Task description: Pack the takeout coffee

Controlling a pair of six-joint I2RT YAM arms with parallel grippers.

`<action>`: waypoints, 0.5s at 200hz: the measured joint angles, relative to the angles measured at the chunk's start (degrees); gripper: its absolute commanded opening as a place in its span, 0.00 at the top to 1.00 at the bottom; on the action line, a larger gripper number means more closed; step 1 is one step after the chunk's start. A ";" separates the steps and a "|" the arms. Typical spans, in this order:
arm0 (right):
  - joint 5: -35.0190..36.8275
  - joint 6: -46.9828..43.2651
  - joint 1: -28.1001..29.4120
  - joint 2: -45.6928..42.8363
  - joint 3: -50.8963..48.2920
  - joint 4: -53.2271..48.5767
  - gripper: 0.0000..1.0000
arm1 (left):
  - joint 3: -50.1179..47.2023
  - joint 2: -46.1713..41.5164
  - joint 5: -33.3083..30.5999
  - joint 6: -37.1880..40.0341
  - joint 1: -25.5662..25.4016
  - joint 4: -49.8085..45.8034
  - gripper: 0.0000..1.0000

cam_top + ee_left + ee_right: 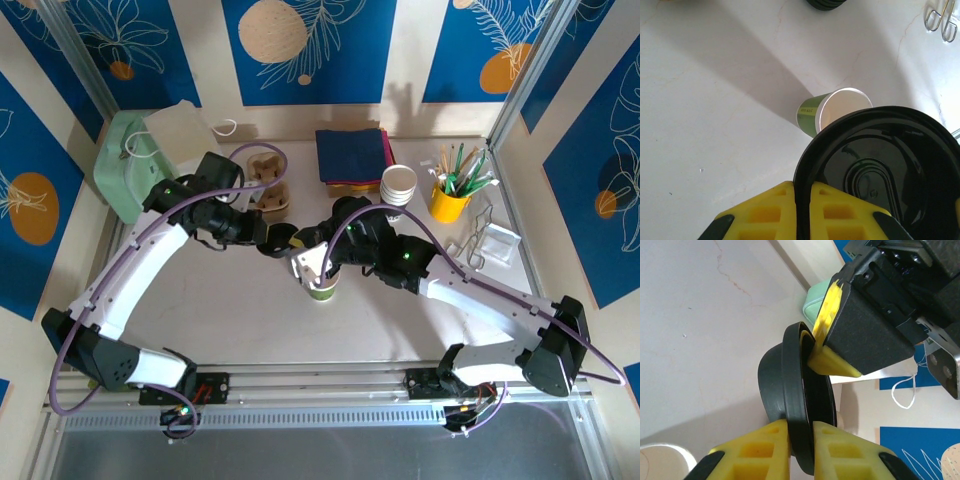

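Observation:
The olive-green paper cup (321, 290) stands upright at mid-table with its white mouth open and no lid on it. In the left wrist view the cup (832, 112) lies just beyond a round black lid (875, 170). My left gripper (803, 197) is shut on that lid's rim. My right gripper (801, 437) is shut on the opposite rim of the black lid (792, 390), and the left gripper's yellow fingers (826, 347) pinch it from above. From overhead, both grippers (272, 240) (305, 255) meet just up and left of the cup.
A stack of white cups (398, 185), a yellow pot of stirrers (450, 200) and navy napkins (353, 155) line the back. A cardboard carrier (265, 180), a mint-green case (125, 165) and a white paper bag (180, 135) sit back left. Metal clips (478, 240) lie at right.

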 measured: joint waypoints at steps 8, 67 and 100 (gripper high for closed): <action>0.17 0.02 0.04 0.00 0.00 -0.09 0.90 | 0.00 0.00 -0.04 0.02 -0.02 -0.02 0.86; 2.08 1.14 0.81 -0.02 0.00 -0.76 1.00 | 0.04 -1.64 0.04 -0.55 -0.46 0.42 0.54; 2.58 4.37 1.14 -0.33 0.00 -2.73 1.00 | -0.31 -6.62 0.00 -2.34 -0.66 4.20 0.34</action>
